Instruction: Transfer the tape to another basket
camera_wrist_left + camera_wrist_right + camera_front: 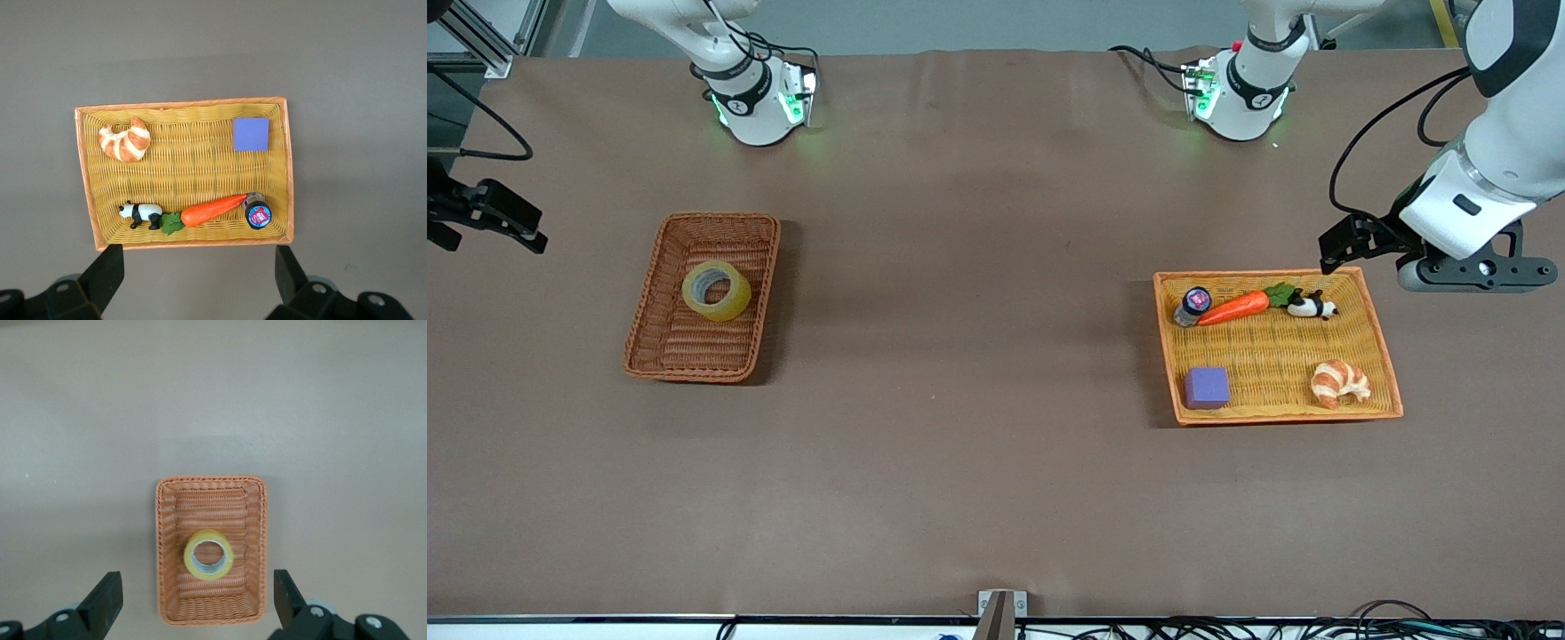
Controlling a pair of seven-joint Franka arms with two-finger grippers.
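The tape (716, 291) is seen lying flat inside the basket (660, 329), toward the right arm's end of the table. The right gripper (193, 603) is held high over that basket, fingers spread apart, the tape below the gap. The left gripper (197, 280) is held over the edge of the orange-yellow tray (1378, 338), fingers likewise spread, empty; a carrot (1234, 308), croissant (1339, 382) and purple block (1207, 388) are kept in the tray.
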